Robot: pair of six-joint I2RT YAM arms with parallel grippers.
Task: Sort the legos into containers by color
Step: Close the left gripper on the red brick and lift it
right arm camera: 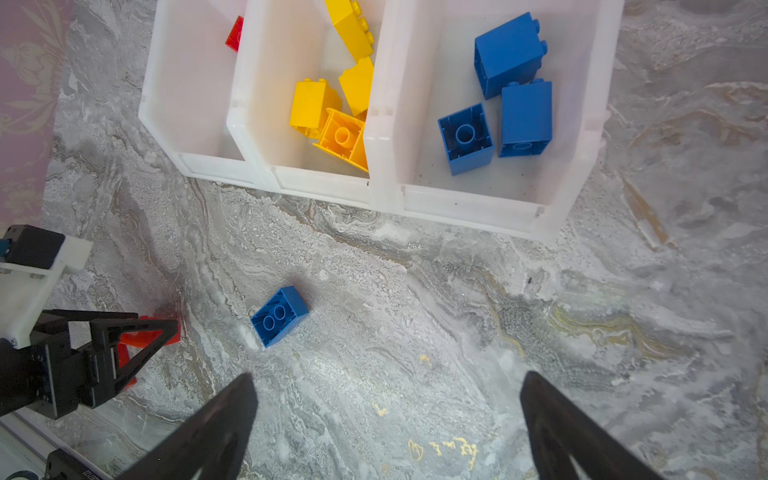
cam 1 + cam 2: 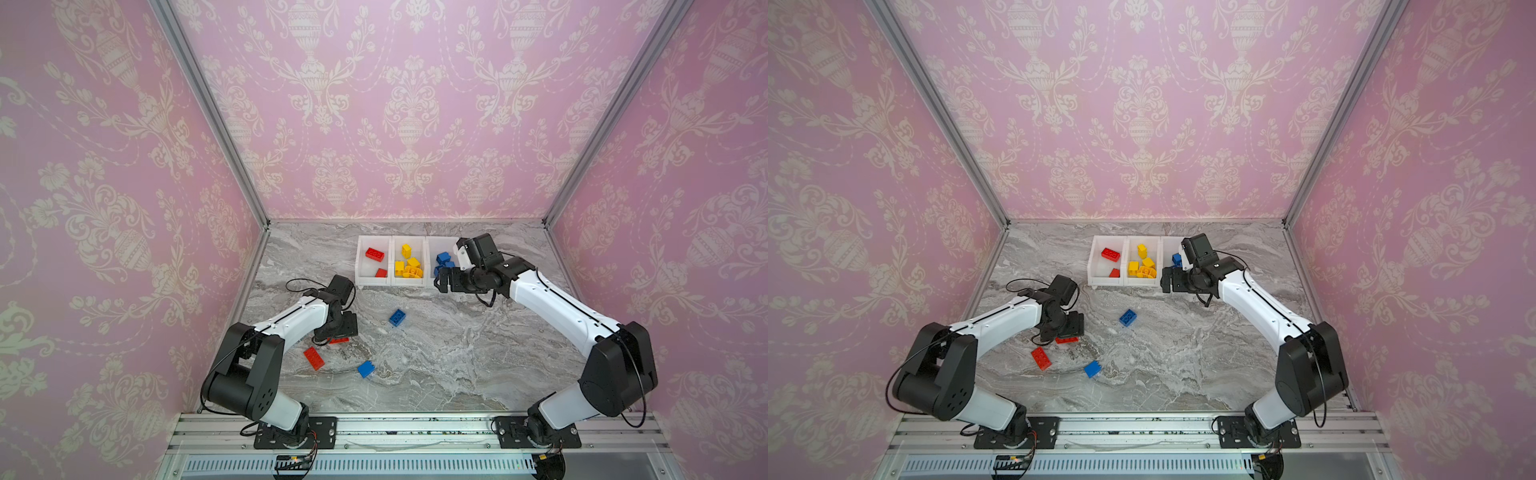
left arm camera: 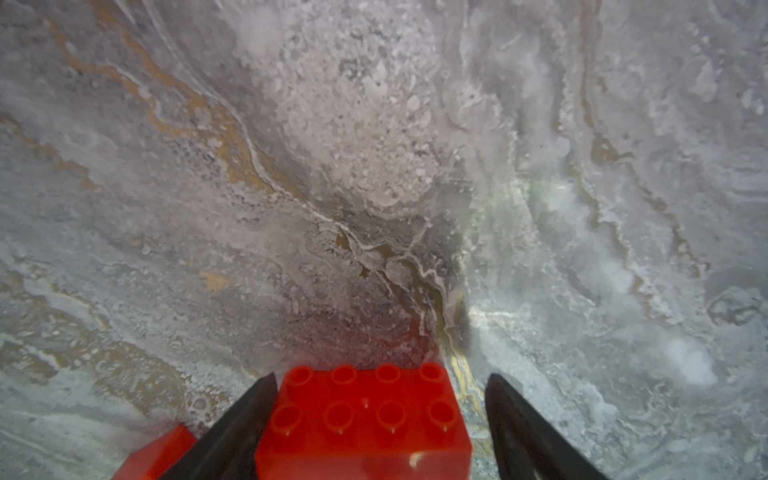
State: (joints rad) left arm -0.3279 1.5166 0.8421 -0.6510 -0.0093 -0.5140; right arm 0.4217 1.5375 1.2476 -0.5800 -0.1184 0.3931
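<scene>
Well, we see a table (image 2: 457, 365) of grey marble print, matt and veined with ochre, walled by pink damask panels (image 2: 104, 208). At its 12 o'clock stand the bins (image 2: 374, 284), three milky, translucent tubs joined in a row, with rounded rims and low front walls. The 11 o'clock tub holds two reds (image 2: 374, 254), the middle one four yellows (image 2: 409, 266), and the 1 o'clock one three blues (image 1: 509, 54). All are glossy, studded blocks, and some lie tipped so their hollow undersides show. The right gripper (image 1: 387, 375) hovers at the front edge of the blue tub, its black tapered fingers (image 1: 216, 419) spread wide over bare marble. The widest open floor runs from 3 to 6 o'clock. Toward 9 o'clock the left gripper (image 3: 382, 375) points down astride a red brick (image 3: 361, 419), eight studs up. One finger (image 3: 232, 428) sits against one short end, while the other stands off with a strip of marble between, so the brick is not clamped. A second red brick (image 2: 313, 358) lies just beside it at 8 o'clock. One blue brick (image 2: 397, 317) lies near the centre, another blue (image 2: 365, 368) at 7 o'clock, each well apart from the walls.
</scene>
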